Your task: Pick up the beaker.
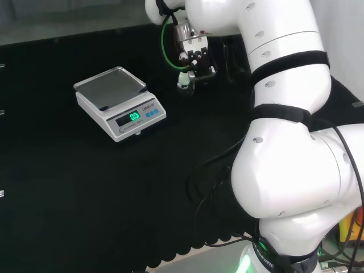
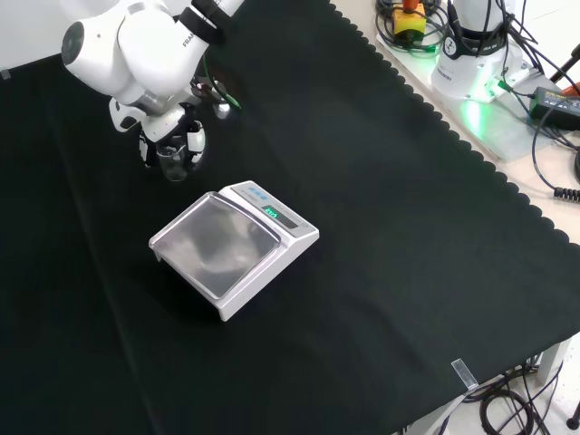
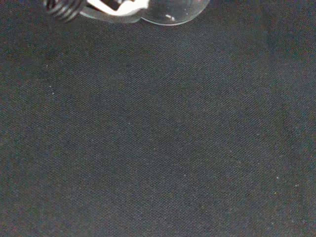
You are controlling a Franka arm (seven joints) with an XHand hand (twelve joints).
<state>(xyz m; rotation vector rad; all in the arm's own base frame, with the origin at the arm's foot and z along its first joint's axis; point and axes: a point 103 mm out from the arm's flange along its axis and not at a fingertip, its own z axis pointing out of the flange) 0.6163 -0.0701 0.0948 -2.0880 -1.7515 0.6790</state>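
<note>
A small clear glass beaker (image 2: 171, 163) stands upright on the black cloth, beyond the scale's far left corner in the front view. The hand (image 2: 172, 140) comes down over it from above, with one finger (image 2: 146, 152) curled on its left side and another on its right, close against the glass. In the head view the hand (image 1: 195, 60) hangs under the white wrist, right of the scale, fingers pointing down at the cloth. In the wrist view the beaker's rounded glass (image 3: 173, 11) lies beside a white finger part (image 3: 116, 10). Whether the beaker's base is off the cloth I cannot tell.
A white digital scale (image 2: 237, 246) with a steel pan and a lit green display (image 1: 135, 116) sits near the beaker. The arm's big white links (image 1: 284, 142) stand at the head view's right. Cables and the arm's base (image 2: 476, 54) lie beyond the cloth's scalloped edge.
</note>
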